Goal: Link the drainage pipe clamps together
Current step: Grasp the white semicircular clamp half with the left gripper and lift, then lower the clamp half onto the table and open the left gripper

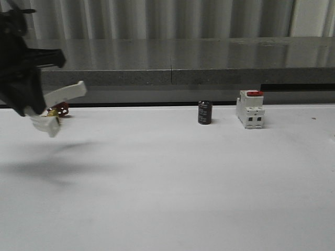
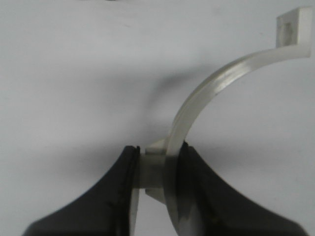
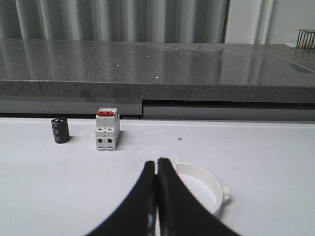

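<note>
Hanging above the white worktop (image 1: 172,188) in the front view, the left claw (image 1: 32,107) is clamped on one drainage pipe clamp (image 1: 58,107), whose white arc juts out beyond the fingers, clear of the surface; a small red item (image 1: 61,109) lies just behind it, and a black cylinder (image 1: 204,112) and a white breaker (image 1: 250,109) stand well off to the far side. From the left wrist, the black fingers (image 2: 197,191) pinch that half-ring near its middle, the arc curving away to its flat end tab. From the right wrist, the right claw (image 3: 157,196) is pressed together, seemingly on nothing, though its tips partly hide the second half-ring (image 3: 206,184) lying flat just beyond them. Such a pinch could let the held half swivel during mating, misaligning the tabs.
</note>
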Motion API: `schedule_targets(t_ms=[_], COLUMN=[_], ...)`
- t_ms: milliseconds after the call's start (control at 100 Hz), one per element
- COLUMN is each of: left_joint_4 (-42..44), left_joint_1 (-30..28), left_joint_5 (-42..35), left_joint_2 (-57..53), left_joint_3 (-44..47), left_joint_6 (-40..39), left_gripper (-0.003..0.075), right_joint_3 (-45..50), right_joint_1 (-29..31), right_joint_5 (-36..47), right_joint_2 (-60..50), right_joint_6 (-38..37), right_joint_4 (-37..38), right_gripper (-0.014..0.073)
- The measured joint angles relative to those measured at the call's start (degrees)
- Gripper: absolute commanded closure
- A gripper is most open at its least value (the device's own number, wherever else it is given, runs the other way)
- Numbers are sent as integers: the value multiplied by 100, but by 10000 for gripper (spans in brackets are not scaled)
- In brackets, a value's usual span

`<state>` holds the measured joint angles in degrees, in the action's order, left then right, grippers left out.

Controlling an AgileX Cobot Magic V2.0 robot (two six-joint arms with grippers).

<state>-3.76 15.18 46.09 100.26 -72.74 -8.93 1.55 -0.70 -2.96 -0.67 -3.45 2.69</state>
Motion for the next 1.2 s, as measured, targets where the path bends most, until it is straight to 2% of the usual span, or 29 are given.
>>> schedule_targets(t_ms=[160,370,630,1050,1130,1200], left_joint_4=[449,942,959,934,924,924], left_joint_1=[855,1377,1452,1452,1452,1452], left_joint_5=[-218,-319,-487,-543,-554,-563], left_joint_2=[215,685,1134,1242,1256,1256], left_joint_3=[0,0,0,0,-21,-22], left_joint_6=[-959,-1750,-1903,-1928,-1928,-1928], left_gripper=[741,741,741,736,692,610], right_joint_3=[0,0,0,0,0,0], right_joint_1=[0,0,0,0,0,0], right_joint_5=[0,0,0,0,0,0], right_joint_2=[0,0,0,0,0,0], right_joint_6=[0,0,0,0,0,0], right_joint_4=[0,0,0,0,0,0], right_gripper=[662,662,662,662,662,662])
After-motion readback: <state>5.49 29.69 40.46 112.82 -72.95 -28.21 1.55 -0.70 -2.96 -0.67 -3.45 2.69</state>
